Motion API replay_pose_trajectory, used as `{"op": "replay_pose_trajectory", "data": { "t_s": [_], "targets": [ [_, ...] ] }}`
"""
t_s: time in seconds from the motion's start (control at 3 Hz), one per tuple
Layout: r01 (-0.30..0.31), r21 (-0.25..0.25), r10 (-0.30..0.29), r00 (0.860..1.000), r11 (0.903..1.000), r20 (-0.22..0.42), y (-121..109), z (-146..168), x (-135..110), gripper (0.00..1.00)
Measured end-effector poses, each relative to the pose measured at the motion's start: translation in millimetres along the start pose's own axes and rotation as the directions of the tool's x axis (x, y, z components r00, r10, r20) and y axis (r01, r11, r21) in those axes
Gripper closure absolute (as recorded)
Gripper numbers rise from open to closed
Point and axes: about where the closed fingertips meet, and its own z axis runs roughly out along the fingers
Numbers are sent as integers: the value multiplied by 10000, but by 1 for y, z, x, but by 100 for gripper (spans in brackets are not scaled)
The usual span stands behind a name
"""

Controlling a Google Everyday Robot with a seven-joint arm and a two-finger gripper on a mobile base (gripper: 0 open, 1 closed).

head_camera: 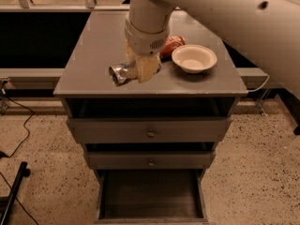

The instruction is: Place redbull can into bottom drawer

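Note:
My gripper (138, 70) hangs over the front middle of the grey cabinet top (93, 46). It is shut on the redbull can (121, 73), a dented silver can held on its side with its end pointing left, above the top's surface. The bottom drawer (151, 197) is pulled open below at the foot of the cabinet, and its dark inside shows nothing in it. The gripper is well above the drawer and slightly left of its middle.
A red-orange soda can (171, 45) lies on the cabinet top just behind the gripper. A white bowl (194, 58) stands to its right. Two shallower drawers with round knobs (150, 133) are shut. Black cables (18, 144) run over the floor at the left.

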Motion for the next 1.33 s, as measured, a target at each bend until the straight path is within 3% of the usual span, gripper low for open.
{"op": "replay_pose_trajectory", "data": {
  "t_s": [0.33,0.67,1.0,1.33],
  "targets": [
    [-1888,269,1890,9820,9816,-51,64,16,44,100],
    [-3809,64,3809,9246,9246,39,150,67,102,100],
    [-5155,-258,5161,8542,8565,633,220,117,146,100],
    [-5335,-288,5341,8424,8453,712,229,122,152,100]
  ]
}}
